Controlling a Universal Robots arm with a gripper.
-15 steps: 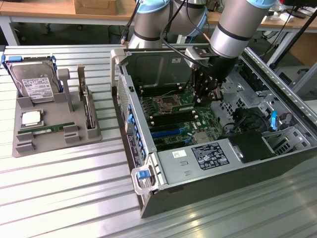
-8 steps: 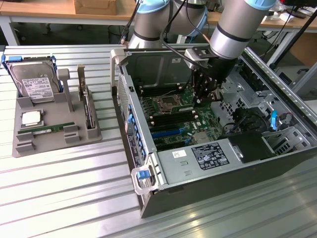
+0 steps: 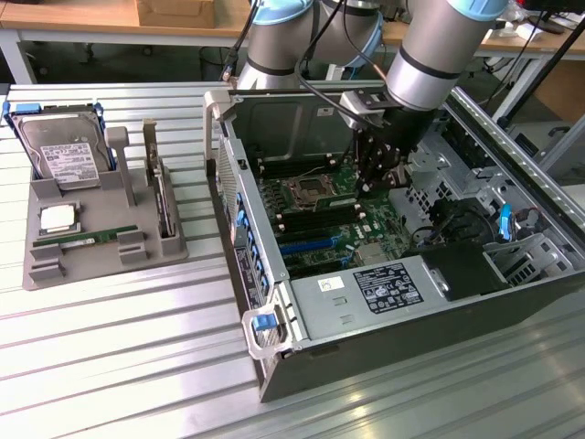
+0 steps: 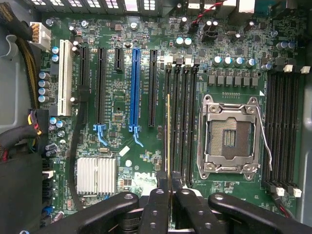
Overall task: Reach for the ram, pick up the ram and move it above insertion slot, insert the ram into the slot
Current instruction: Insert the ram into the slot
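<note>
Across the whole exterior view, a ribbed metal table. On it, toward the exterior view's right, an open computer case, lying on its side with the motherboard facing up. Reaching down into the case from above, the silver arm, with the gripper low over the board.

On the exterior view's left, well apart from the case, a gray tray. Standing tilted at its back, a silver hard drive; in front of that, a square processor chip; lying flat near the tray's front, 1 green stick.

Inside the case, seen from the wrist: green motherboard, square metal processor socket, 1 blue socket among black ones, ribbed silver heat sink.

Beside the processor socket, 4 black memory slots in a row. Gripper closed tight on the ram, fingers pressing it from both sides. Ram seen edge-on as a thin pale line, upright, lined up along the slot, the one of the 4 farthest from the processor socket. Impossible to tell whether already touching the slot or hanging just above it.
</note>
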